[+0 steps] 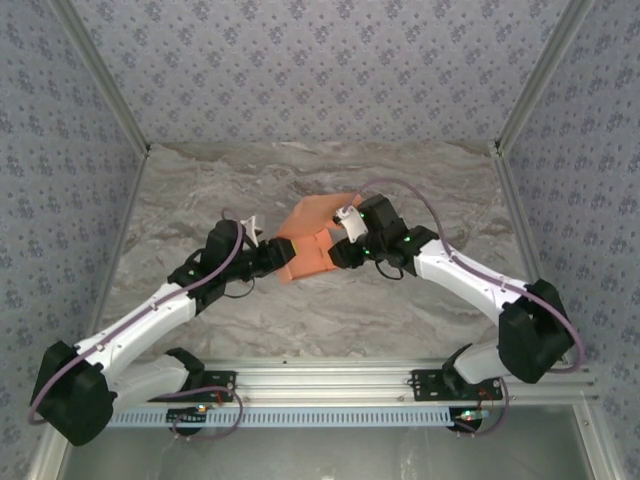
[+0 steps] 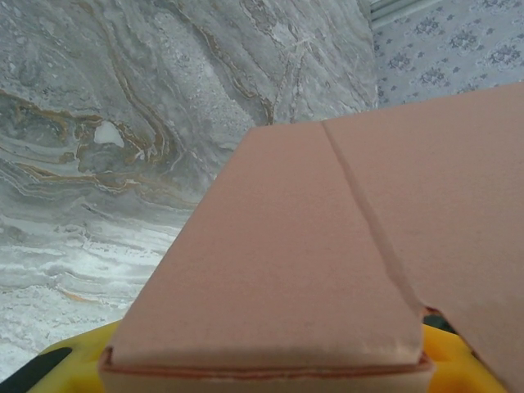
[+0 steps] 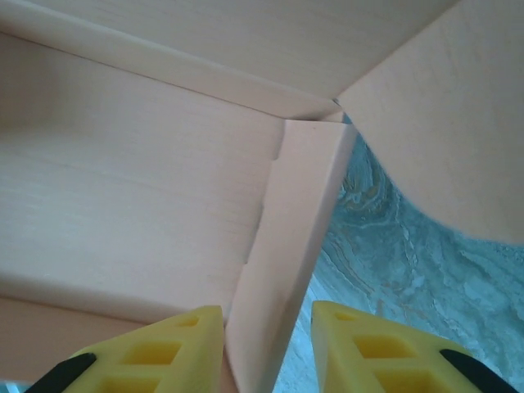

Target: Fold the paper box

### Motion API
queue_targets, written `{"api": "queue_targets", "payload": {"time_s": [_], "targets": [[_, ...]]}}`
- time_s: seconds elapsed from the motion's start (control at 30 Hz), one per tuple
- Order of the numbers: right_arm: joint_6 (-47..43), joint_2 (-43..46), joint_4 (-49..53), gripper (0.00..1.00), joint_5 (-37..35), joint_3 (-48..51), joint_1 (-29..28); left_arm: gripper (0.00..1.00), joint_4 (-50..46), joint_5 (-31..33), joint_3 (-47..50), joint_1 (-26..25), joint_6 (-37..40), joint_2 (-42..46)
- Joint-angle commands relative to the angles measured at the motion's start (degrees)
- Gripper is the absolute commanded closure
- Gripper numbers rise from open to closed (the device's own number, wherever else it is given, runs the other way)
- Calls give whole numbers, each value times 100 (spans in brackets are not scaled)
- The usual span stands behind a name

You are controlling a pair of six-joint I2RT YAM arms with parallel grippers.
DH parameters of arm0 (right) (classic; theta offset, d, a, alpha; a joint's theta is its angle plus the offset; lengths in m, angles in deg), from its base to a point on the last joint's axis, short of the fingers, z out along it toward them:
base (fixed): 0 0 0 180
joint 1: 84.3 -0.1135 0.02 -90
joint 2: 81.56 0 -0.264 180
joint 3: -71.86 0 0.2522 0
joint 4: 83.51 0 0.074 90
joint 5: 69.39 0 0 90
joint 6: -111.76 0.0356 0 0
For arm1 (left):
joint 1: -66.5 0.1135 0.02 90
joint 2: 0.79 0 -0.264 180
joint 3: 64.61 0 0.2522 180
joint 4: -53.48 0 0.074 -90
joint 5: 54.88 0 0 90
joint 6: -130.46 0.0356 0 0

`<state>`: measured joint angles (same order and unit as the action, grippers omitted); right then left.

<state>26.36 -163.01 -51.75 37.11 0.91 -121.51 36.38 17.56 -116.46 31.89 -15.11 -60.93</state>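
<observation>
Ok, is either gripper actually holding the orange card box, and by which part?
The left gripper seems to clamp the orange-salmon paper box by its folded left edge. The right gripper only straddles an upright side flap, jaws open.

Paper box (image 1: 312,240) pinned between left gripper (image 1: 272,254) and right gripper (image 1: 343,250) blocks tabletop (image 1: 330,320) centre. Bare marble open in front, behind, both sides. Patterned walls (image 1: 60,150) close left, right, rear.
</observation>
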Motion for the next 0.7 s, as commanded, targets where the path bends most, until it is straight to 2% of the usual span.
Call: {"api": "queue_targets", "payload": {"time_s": [0.0, 0.27, 0.37, 0.67], "targets": [[205, -157, 131, 68, -58, -294, 32, 58, 44, -227, -168, 5, -6, 2], [276, -318, 298, 79, 19, -468, 44, 59, 156, -291, -147, 6, 27, 29], [313, -407, 326, 79, -99, -495, -34, 59, 249, -319, -138, 6, 20, 29], [636, -828, 323, 79, -1338, -751, -462, 59, 551, -414, -18, -29, 106, 112]]}}
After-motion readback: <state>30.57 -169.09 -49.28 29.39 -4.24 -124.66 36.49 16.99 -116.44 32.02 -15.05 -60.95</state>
